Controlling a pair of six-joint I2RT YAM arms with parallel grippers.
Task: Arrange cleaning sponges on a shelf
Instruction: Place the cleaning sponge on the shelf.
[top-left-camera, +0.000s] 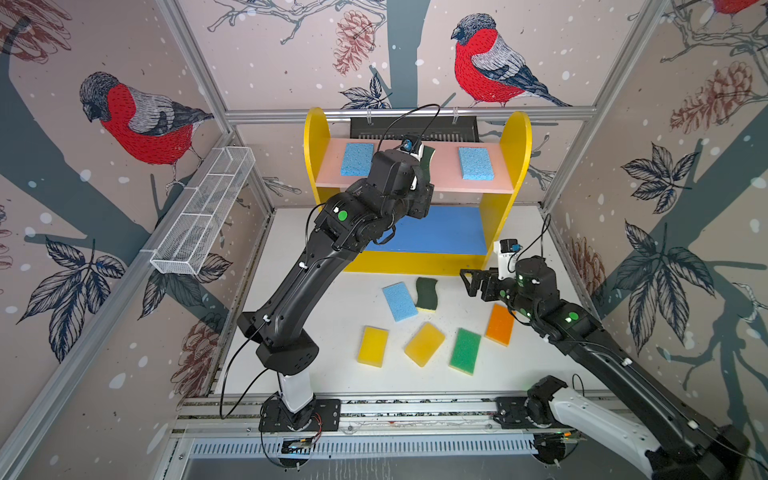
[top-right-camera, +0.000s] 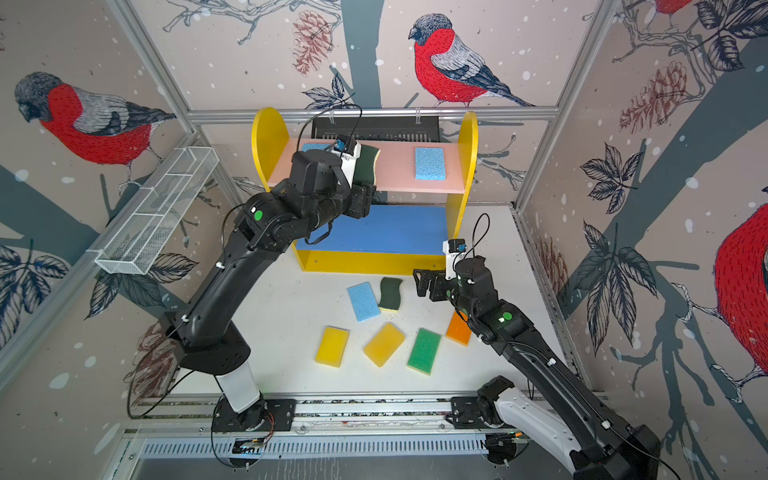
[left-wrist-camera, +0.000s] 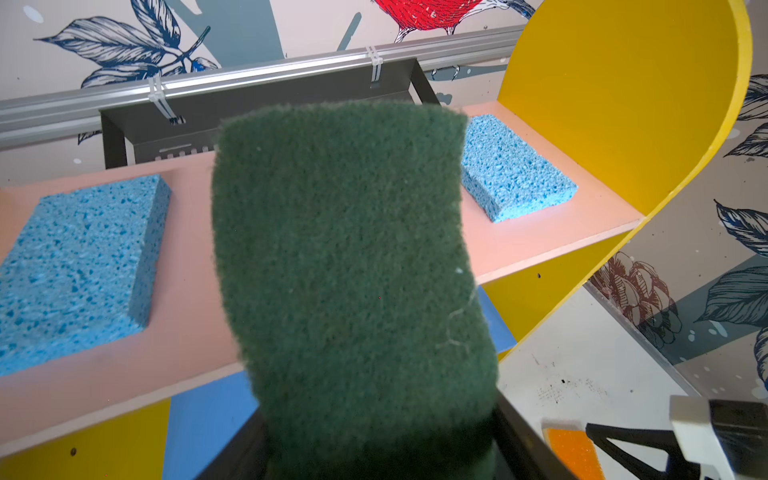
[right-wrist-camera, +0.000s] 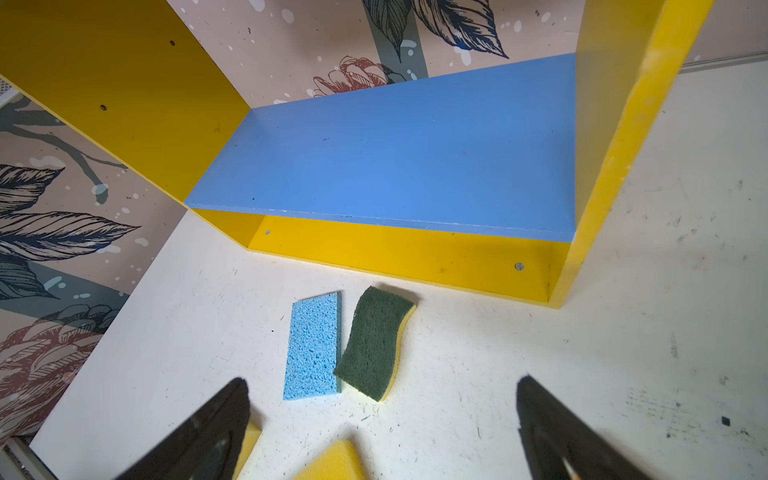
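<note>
Left gripper (left-wrist-camera: 376, 457) grips a dark-green sponge (left-wrist-camera: 349, 257) above the shelf (top-left-camera: 515, 141), over its pink top board (left-wrist-camera: 195, 316), between two blue sponges (top-left-camera: 356, 159) already placed. I count six loose sponges (top-left-camera: 465, 350) left on the table (top-left-camera: 324, 332). Right gripper (right-wrist-camera: 382, 415) hangs open and empty.

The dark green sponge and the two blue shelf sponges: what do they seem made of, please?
Dark green sponge: likely fibrous scouring pad, matte, fuzzy surface with loose fibres. Blue sponges: probably cellulose foam, matte, with open irregular pores.
</note>
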